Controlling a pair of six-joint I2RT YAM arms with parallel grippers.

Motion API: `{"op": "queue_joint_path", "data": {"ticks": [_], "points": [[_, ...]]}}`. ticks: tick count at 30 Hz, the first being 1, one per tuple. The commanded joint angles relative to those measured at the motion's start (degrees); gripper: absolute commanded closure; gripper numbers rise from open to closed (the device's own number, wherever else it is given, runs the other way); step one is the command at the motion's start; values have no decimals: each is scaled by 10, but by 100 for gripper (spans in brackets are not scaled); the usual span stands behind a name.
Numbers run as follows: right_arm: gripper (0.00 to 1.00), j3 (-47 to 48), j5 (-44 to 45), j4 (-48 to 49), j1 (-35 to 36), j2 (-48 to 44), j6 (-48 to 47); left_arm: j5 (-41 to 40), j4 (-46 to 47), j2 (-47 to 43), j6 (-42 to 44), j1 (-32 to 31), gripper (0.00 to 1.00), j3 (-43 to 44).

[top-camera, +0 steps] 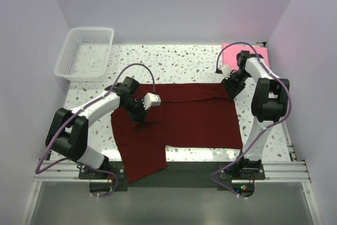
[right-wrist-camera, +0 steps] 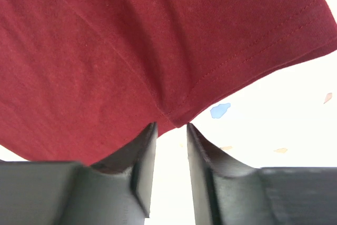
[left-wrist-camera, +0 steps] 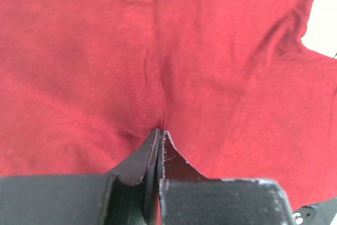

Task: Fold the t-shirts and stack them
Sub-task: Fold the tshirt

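Observation:
A dark red t-shirt (top-camera: pixel 184 117) lies spread flat on the speckled table, one part hanging over the near edge. My left gripper (top-camera: pixel 141 115) is down on the shirt's left part. In the left wrist view the jaws (left-wrist-camera: pixel 159 130) are shut, with a pinch of red fabric (left-wrist-camera: pixel 174 51) creased into their tips. My right gripper (top-camera: pixel 231 89) is at the shirt's far right corner. In the right wrist view it (right-wrist-camera: pixel 171 126) is open a little, and the shirt's hemmed edge (right-wrist-camera: pixel 210 77) lies just at the fingertips, not clamped.
A folded pink t-shirt (top-camera: pixel 247 52) lies at the back right corner, behind the right arm. A white plastic basket (top-camera: pixel 85 52) stands at the back left. Bare speckled tabletop (top-camera: pixel 179 61) shows behind the red shirt.

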Motion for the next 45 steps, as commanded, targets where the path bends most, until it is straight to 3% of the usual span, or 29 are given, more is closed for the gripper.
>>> {"op": "queue_joint_path", "data": {"ticks": [1, 5, 10, 13, 15, 18, 24, 35, 39, 45], "points": [[69, -3, 6, -17, -3, -30, -14, 15, 27, -26, -29, -23, 100, -7], [78, -3, 16, -15, -4, -30, -15, 19, 15, -14, -22, -34, 97, -6], [79, 15, 25, -12, -6, -24, -14, 16, -3, -22, -2, -27, 86, 15], [73, 39, 25, -15, -6, -23, -6, 34, -5, -7, -16, 19, 80, 58], [66, 51, 15, -17, -5, -24, 5, 42, -2, 9, -25, 67, 71, 94], [63, 64, 5, -14, 5, -21, 22, -9, 35, 37, -74, 107, 65, 125], [61, 51, 11, 20, 33, -7, 60, -115, 114, 82, -143, 133, 63, 163], [60, -1, 75, 92, 47, 41, 72, -217, 229, 190, -185, 191, 62, 160], [59, -24, 91, 105, 46, 42, 72, -216, 232, 220, -178, 198, 64, 145], [49, -45, 87, 110, 47, 35, 73, -226, 217, 244, -161, 201, 65, 141]]}}
